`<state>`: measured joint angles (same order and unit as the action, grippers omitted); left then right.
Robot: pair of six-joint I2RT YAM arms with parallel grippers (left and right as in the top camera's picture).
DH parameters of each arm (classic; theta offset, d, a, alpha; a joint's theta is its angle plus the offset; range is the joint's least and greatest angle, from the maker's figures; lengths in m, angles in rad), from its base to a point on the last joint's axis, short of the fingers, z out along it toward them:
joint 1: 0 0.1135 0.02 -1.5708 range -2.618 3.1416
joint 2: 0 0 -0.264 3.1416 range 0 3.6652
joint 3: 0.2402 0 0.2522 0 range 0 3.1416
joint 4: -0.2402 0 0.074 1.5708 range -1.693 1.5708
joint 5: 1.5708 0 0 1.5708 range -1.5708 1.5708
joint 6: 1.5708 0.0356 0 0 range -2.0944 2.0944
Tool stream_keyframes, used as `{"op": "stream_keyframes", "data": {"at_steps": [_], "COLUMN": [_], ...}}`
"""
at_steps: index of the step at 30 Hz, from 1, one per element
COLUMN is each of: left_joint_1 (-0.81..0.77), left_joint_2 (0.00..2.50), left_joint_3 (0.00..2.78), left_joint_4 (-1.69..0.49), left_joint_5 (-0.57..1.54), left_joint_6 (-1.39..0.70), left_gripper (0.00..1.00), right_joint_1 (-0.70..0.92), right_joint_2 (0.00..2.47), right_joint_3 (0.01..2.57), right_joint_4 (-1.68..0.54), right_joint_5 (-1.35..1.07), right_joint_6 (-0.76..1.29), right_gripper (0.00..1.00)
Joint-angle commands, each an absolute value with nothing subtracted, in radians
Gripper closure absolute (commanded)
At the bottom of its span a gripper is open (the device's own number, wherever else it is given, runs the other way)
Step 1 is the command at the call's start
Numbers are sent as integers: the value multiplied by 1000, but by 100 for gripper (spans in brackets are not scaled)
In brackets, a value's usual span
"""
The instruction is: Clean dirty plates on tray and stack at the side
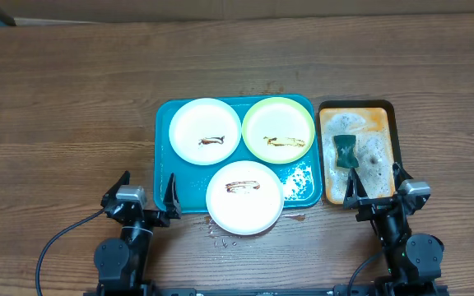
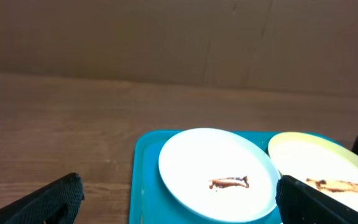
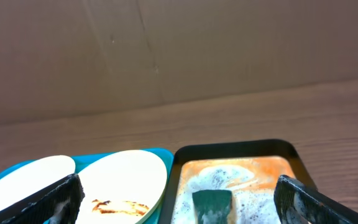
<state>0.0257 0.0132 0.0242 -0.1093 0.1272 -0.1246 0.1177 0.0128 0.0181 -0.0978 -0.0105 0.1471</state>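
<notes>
White plates (image 1: 205, 131) look light, stiff, sauce-slick; I'd pinch rim. Left gripper (image 1: 148, 187), right gripper (image 1: 374, 182) both spread wide, empty.

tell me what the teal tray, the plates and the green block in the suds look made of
Teal tray: likely plastic, smooth with a wet sheen, moulded rounded corners. Plates: smooth, thin-rimmed; plastic or paper, unclear. Green sponge: probably foam, sitting in suds.
</notes>
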Motion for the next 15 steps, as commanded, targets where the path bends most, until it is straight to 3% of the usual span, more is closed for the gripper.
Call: {"op": "stream_keyframes", "data": {"at_steps": [1,6,15], "left_joint_1": [19,19,19], "left_joint_2": [11,82,465], "left_joint_3": [104,248,604], "left_joint_4": [-238,-401,-732], "left_joint_5": [123,101,135], "left_joint_6": [-139,-138,-135], "left_gripper": [0,0,0], "right_joint_1": [117,117,117], "right_joint_2": [4,28,260], "right_joint_3": [41,141,432], "right_joint_4": [-146,-311,-572], "right_joint_5": [0,-1,-44], "right_joint_6": [215,218,241], "right_gripper": [0,0,0]}}
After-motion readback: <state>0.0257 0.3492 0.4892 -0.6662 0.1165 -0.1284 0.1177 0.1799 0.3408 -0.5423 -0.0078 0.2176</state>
